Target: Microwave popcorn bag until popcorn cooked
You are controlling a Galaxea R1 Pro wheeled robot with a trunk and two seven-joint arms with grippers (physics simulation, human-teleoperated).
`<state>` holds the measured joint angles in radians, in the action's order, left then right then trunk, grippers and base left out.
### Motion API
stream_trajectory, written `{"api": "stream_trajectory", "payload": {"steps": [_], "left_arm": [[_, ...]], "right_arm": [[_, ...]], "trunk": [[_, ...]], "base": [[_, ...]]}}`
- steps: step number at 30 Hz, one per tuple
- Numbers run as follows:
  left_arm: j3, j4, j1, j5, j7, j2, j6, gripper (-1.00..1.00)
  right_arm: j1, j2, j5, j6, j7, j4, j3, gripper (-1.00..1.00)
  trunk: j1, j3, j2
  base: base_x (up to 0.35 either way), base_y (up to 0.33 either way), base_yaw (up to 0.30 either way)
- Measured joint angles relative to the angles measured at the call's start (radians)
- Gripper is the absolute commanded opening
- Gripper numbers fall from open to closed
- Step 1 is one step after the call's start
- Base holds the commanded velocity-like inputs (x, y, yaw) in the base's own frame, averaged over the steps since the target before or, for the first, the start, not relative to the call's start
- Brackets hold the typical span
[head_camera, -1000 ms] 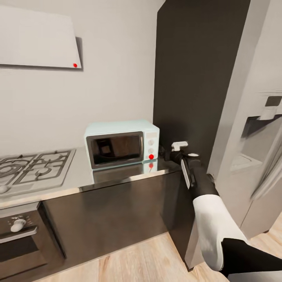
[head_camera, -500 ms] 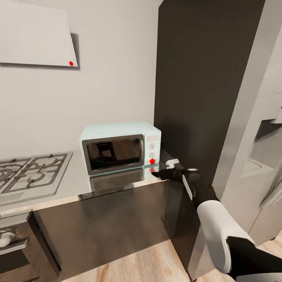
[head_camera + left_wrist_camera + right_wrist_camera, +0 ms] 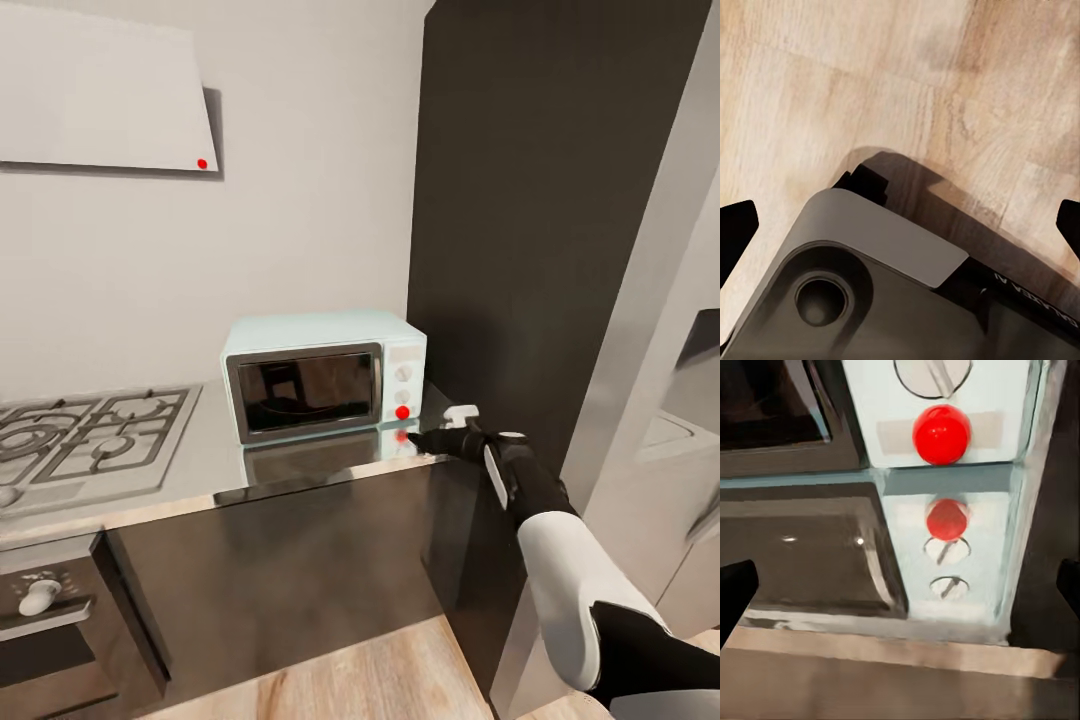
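The microwave (image 3: 325, 385) sits door-closed on the countertop (image 3: 200, 462), its red button (image 3: 941, 433) at 12 o'clock from the right gripper (image 3: 440, 440), whose fingers stand apart, so the tip should advance straight and level onto it.

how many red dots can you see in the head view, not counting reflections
2. One red dot is low on the white side panel of the pale mint-blue box microwave, under its two knobs. The other red dot sits at the lower right corner of the white wall hood. Others may be hidden.
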<state>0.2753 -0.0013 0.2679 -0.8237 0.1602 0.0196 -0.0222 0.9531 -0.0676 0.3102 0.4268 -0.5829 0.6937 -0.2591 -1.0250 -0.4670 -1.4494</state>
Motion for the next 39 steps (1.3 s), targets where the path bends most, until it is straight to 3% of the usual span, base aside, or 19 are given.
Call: {"api": "stream_trajectory", "payload": {"steps": [1,3,8,9,14,24,28,34,39], "left_arm": [[0.000,0.000,0.000,0.000,0.000,0.000,0.000,1.00],[0.000,0.001,0.000,0.000,0.000,0.000,-0.002,1.00],[0.000,0.000,0.000,-0.001,0.000,0.000,-0.010,1.00],[0.000,0.000,0.000,-0.001,0.000,0.000,-0.010,1.00],[0.000,0.000,0.000,-0.001,0.000,0.001,-0.011,1.00],[0.000,0.000,0.000,-0.001,0.000,-0.002,-0.007,1.00],[0.000,0.000,0.000,-0.001,0.000,-0.002,-0.011,1.00],[0.000,0.000,0.000,-0.001,0.000,0.000,-0.011,1.00],[0.000,0.000,0.000,0.000,0.000,0.000,-0.011,1.00]], "right_arm": [[0.000,0.007,0.000,-0.002,0.010,0.002,-0.029,1.00],[0.000,0.012,0.004,-0.007,0.018,0.006,-0.051,1.00],[0.000,0.011,0.011,-0.010,0.020,0.008,-0.058,1.00],[0.000,0.010,0.012,-0.010,0.019,0.008,-0.057,-1.00],[0.000,0.005,0.011,-0.010,0.011,0.009,-0.057,-1.00],[-0.001,0.003,0.007,-0.008,0.003,-0.006,-0.053,-1.00],[-0.001,0.010,0.010,-0.001,-0.036,-0.006,-0.054,-1.00],[-0.001,0.015,0.014,0.077,-0.039,-0.006,-0.053,-1.00],[0.000,0.016,0.015,0.089,-0.038,-0.005,-0.053,-1.00]], "trunk": [[0.000,0.000,0.000],[0.000,0.000,0.000],[0.000,0.000,0.000],[0.000,0.000,0.000],[0.000,0.000,0.000],[0.001,0.000,0.000],[0.000,0.000,0.000],[0.000,0.000,0.000],[0.000,0.000,0.000]], "base": [[0.000,0.000,0.000],[0.000,0.000,0.000],[0.000,0.000,0.000],[0.000,0.000,0.000],[0.039,0.000,0.000],[0.287,0.000,0.000],[0.042,0.000,0.000],[0.002,0.000,0.046],[0.000,0.000,0.215]]}}
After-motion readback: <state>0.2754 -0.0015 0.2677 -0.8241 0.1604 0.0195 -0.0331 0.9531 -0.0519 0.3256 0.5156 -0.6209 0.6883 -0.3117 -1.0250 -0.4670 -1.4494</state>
